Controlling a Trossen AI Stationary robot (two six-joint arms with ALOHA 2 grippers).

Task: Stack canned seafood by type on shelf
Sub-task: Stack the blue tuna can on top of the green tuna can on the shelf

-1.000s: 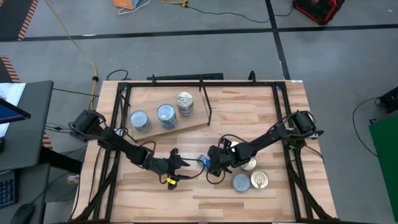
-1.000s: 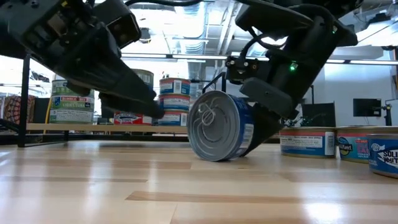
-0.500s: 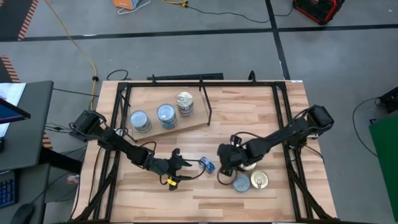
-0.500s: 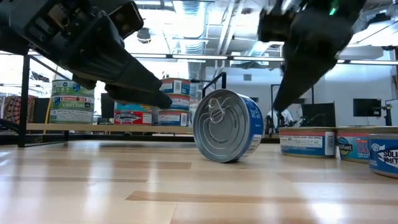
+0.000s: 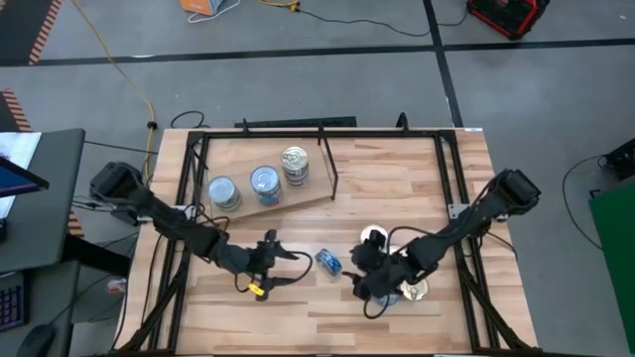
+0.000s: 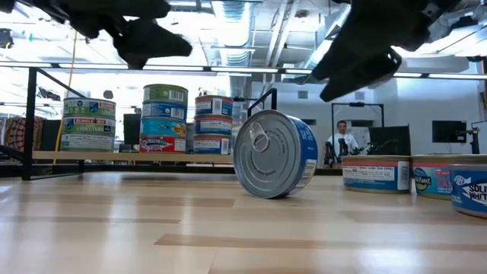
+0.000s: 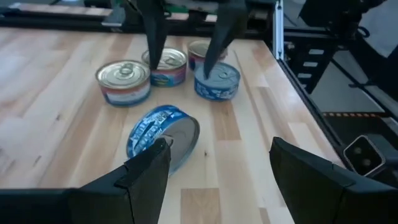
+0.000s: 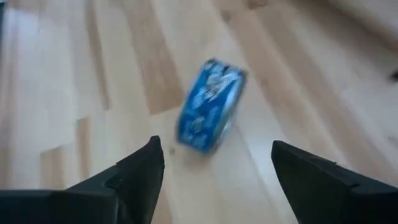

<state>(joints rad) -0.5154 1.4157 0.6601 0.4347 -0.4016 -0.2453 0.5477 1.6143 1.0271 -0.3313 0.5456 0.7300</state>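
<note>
A blue-labelled tin [image 5: 327,262] with a silver lid stands on its rim on the tabletop, between my two grippers and touched by neither; the low view shows its lid [image 6: 275,154]. My left gripper [image 5: 276,262] hangs open to its left, above the table, and faces it [image 7: 221,146]. My right gripper [image 5: 353,274] hangs open to its right, looking down on the tin [image 8: 208,106]. On the shelf [image 5: 301,202] at the far left stand three stacks of tins [image 5: 265,183].
Loose tins lie flat on the table at the right, by my right arm: a white-lidded one [image 5: 375,238], a gold-lidded one [image 5: 413,290], and more in the left wrist view [image 7: 124,81]. A black rod [image 5: 328,164] stands at the shelf's right edge. A black frame rims the table.
My right gripper has opened and let go of the blue tin, then risen and drawn back toward the table's near right. The tin, tilted in the grip before, now stands free on its rim at nearly the same spot. My left gripper has risen and drawn slightly left.
</note>
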